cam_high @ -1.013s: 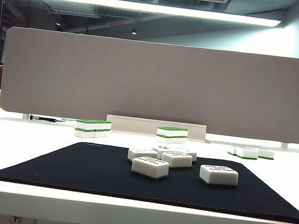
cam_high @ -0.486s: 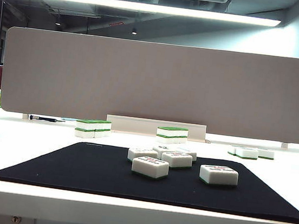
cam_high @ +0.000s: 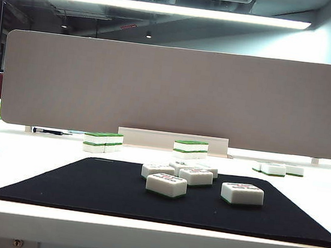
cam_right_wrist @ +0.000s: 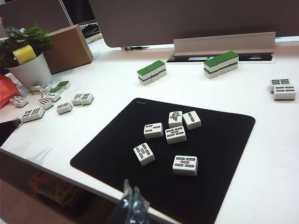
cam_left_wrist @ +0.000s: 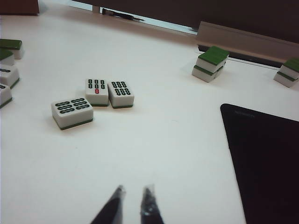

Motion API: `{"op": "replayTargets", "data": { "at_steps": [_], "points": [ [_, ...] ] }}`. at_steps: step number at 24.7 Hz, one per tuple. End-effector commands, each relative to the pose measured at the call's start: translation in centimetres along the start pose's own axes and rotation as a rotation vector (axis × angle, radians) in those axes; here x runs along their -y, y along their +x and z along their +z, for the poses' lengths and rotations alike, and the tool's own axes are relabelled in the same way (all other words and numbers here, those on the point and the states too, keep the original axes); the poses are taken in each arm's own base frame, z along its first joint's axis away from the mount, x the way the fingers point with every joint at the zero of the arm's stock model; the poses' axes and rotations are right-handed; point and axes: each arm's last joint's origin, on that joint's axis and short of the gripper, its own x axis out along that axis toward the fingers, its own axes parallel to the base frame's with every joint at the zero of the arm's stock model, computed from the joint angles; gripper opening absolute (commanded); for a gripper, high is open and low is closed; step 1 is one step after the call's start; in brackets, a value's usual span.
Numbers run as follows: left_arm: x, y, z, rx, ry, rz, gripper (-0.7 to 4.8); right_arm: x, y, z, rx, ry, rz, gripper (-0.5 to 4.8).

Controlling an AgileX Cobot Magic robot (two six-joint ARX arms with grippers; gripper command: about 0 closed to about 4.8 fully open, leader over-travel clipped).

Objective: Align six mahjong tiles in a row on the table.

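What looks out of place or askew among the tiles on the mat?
The six mahjong tiles lie scattered on the black mat, each turned differently and forming no row. Four cluster toward the mat's far side; two sit apart, nearer the front. Nothing looks damaged.

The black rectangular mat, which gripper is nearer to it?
Right. The right gripper hovers by the black rectangular mat's front edge; the left gripper hangs over white table beside it.

Place: an office.
Partition: a wide grey fabric desk divider (cam_high: 178, 95) stands along the far edge of the flat white table (cam_high: 35, 150), well beyond the right claw (cam_right_wrist: 132, 198).
Ceiling: exposed pipes and a long fluorescent strip light (cam_high: 150, 6).
Desk clutter: a potted green plant in a white pot (cam_right_wrist: 29, 60) and a brown cardboard box (cam_right_wrist: 68, 48).
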Motion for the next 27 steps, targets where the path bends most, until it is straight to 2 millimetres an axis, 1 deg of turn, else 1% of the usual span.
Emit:
{"op": "replayTargets", "data": {
  "at_steps": [1, 25, 26, 27],
  "points": [
    [-0.02, 0.01, -0.13, -0.012, 0.001, -0.005, 0.53, -0.17, -0.27, 0.05, 0.024, -0.017, 0.008, -0.01],
    [-0.01, 0.01, -0.12, -0.011, -0.001, -0.006, 0.52, -0.16, -0.27, 0.08, 0.028, -0.019, 0.001, -0.01],
    [0.0, 0.01, -0.1, -0.01, -0.018, -0.01, 0.52, -0.16, -0.27, 0.08, 0.028, -0.019, 0.001, -0.01],
    [0.13, 0.01, -0.08, -0.014, -0.065, -0.052, 0.52, -0.16, -0.27, 0.08, 0.028, -0.019, 0.002, -0.01]
  ]
}}
